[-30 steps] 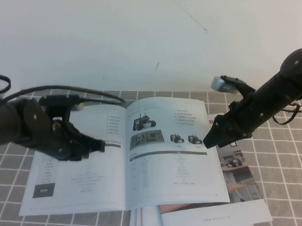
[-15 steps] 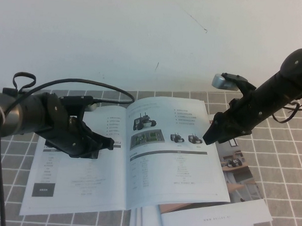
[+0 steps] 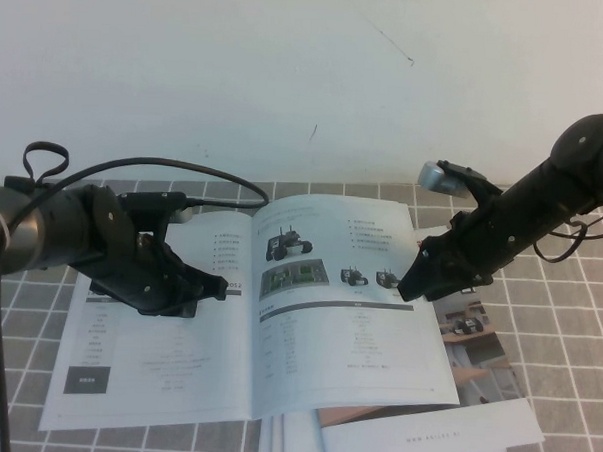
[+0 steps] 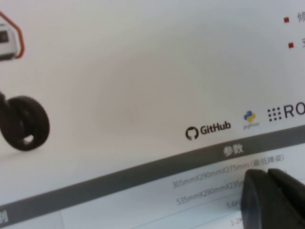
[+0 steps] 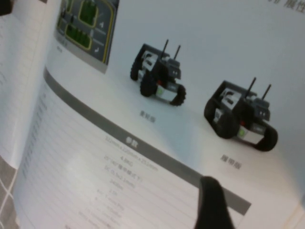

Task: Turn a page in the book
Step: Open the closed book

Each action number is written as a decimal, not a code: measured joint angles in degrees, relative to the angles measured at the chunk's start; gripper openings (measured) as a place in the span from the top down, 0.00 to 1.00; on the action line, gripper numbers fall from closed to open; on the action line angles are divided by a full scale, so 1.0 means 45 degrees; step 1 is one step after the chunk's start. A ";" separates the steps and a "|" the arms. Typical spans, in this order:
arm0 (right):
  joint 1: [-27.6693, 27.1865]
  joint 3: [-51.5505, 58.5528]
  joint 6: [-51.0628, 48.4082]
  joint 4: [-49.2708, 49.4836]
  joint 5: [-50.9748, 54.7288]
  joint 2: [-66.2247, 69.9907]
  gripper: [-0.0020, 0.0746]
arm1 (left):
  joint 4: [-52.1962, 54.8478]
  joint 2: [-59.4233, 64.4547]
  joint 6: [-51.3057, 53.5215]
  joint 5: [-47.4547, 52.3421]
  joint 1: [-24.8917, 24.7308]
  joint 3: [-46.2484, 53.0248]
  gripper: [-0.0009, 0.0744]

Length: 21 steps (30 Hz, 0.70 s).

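Observation:
The book (image 3: 145, 364) lies open on the tiled mat. Its right-hand page (image 3: 347, 328) shows black wheeled-robot photos over a spec table, and appears again as the page (image 5: 157, 119) in the right wrist view. My left gripper (image 3: 217, 285) is low over the left-hand leaf near the spine. In its wrist view the left gripper (image 4: 269, 191) is shut, its tips side by side against the printed table. My right gripper (image 3: 409, 286) hovers at the page's outer edge, open. Only one of its fingers (image 5: 212, 202) shows over the page, holding nothing.
A brochure (image 3: 477, 344) with a brown room photo sticks out under the book's right side. Loose white sheets (image 3: 432, 437) lie under its front edge. The grey tiled mat (image 3: 567, 338) extends to the right, and a white surface (image 3: 288, 85) lies beyond the book.
My left arm swung right toward the spine a second ago and has held still since. My right gripper dropped slightly down and left toward the page's outer edge.

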 joint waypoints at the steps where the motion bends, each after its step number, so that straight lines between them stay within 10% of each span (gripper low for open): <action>1: 0.0000 0.0000 0.0000 -0.0063 0.0000 0.0000 0.44 | -0.0025 0.0000 0.0000 0.0020 0.0000 0.0000 0.99; 21: 0.0000 -0.0469 -0.0773 0.1925 0.1725 0.0563 0.44 | -0.0173 0.0000 0.0050 0.0078 0.0000 0.0000 0.99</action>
